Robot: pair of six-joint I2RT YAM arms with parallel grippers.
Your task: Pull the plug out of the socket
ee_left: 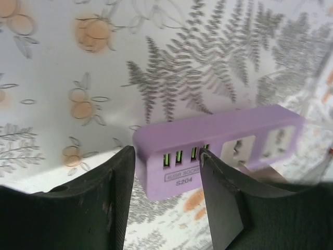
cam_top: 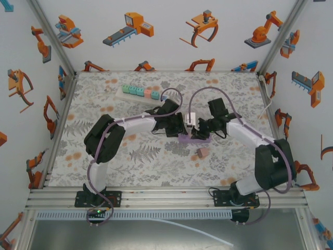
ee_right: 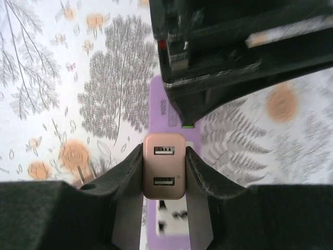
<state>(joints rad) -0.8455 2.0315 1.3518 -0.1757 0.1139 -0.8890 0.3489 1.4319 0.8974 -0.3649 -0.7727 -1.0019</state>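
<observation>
The floral bench (cam_top: 104, 109) carries the purple socket (ee_left: 260, 127) near its middle. The left claw (ee_left: 166, 159) is part open at the socket's USB end. Over the socket, the right claw (ee_right: 164, 152) grips the small pink plug (ee_right: 164, 169); whether its prongs are seated is hidden

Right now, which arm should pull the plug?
Right. The right gripper is shut on the pink plug above the purple socket strip; the left gripper is part open at the strip's end, better suited to bracing.
</observation>
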